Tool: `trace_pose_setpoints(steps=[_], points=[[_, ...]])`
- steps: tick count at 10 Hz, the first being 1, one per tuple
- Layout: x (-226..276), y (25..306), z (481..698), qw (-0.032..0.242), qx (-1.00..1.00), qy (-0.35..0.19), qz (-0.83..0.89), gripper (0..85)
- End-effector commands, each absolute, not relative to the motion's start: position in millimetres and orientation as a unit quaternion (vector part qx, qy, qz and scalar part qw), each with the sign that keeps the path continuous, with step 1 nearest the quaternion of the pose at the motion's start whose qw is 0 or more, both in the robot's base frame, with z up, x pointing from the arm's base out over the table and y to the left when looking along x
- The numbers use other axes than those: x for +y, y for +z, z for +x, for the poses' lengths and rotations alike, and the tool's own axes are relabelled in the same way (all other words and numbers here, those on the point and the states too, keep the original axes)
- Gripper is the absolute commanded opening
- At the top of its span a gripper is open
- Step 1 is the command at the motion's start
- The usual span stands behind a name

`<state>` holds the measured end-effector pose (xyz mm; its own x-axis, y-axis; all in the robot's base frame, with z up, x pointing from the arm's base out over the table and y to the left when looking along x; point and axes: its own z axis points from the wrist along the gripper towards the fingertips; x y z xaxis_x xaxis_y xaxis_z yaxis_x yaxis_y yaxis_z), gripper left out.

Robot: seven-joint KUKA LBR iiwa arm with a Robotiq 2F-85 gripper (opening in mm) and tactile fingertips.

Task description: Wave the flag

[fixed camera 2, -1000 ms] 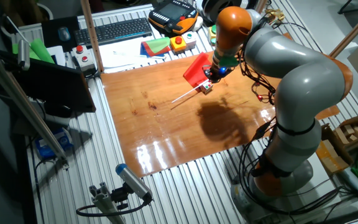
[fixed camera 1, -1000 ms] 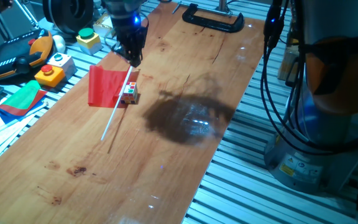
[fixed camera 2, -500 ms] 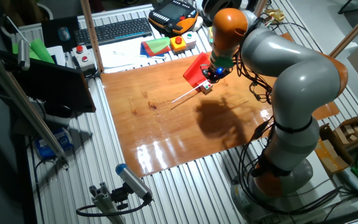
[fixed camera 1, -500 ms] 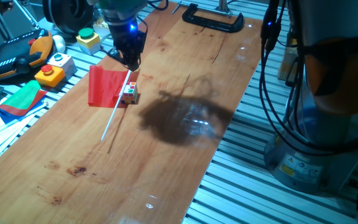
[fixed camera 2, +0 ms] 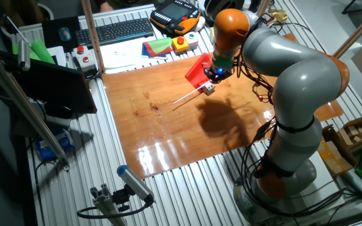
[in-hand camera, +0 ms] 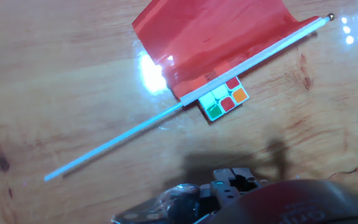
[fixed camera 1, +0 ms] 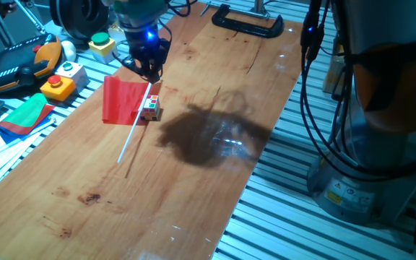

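Note:
The flag is a red sheet on a thin white stick. It lies propped up on the wooden table, at its far left part. A small multicoloured cube touches the stick on the right. The gripper hangs well above the flag, empty; its fingers are too dark to read. In the other fixed view the gripper stands over the flag and the cube. The hand view shows the flag, its stick and the cube, and the fingers at the bottom.
A red-and-green folded cloth, button boxes and a teach pendant lie off the table's left edge. A black clamp sits at the far end. A keyboard lies behind. The robot base stands at the right.
The gripper has shifted slightly left and down, staying over the flag. The flag and the cube have not moved.

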<state>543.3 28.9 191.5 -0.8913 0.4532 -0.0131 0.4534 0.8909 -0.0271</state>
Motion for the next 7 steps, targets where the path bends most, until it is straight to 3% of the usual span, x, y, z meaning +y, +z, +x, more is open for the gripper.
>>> trace_pose_setpoints(steps=[1, 7], points=[[31.4, 191.4, 541.8, 0.005, 0.965, -0.013, 0.261, 0.7], [35.8, 192.0, 543.2, 0.009, 0.963, -0.033, 0.269, 0.7]])
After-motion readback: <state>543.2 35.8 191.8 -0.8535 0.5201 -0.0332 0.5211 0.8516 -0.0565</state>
